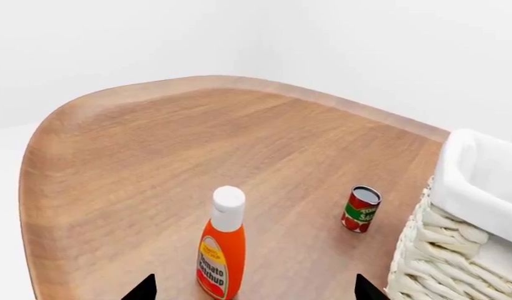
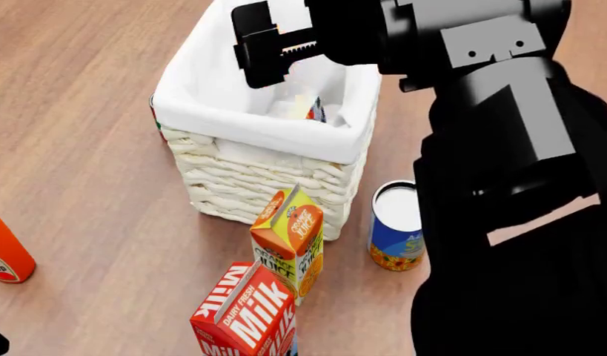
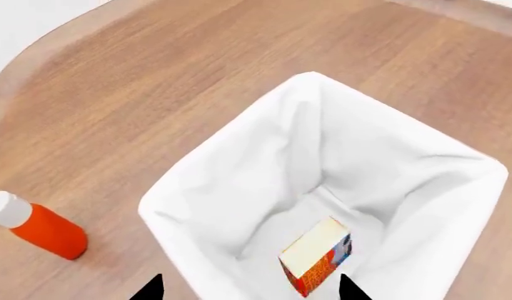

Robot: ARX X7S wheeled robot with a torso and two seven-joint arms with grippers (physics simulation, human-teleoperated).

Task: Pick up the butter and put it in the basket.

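The butter [image 3: 317,256], a small box with a pale top face and red-orange side, lies tilted on the liner at the bottom of the white wicker basket [image 3: 239,181]. In the head view only a sliver of the butter [image 2: 314,110] shows inside the basket [image 2: 264,174]. My right gripper [image 3: 249,292] hangs open above the basket's opening with nothing between its fingers, and appears in the head view as a black right gripper [image 2: 261,46] over the rim. My left gripper [image 1: 256,294] is open and empty, low over the table beside the basket [image 1: 464,250].
A ketchup bottle [image 1: 222,250] stands just ahead of the left gripper, with a red tomato can [image 1: 361,209] near the basket. In front of the basket stand an orange juice carton [image 2: 291,237], a milk carton [image 2: 246,311] and a blue can [image 2: 397,226]. The table's rounded edge [image 1: 64,119] lies beyond.
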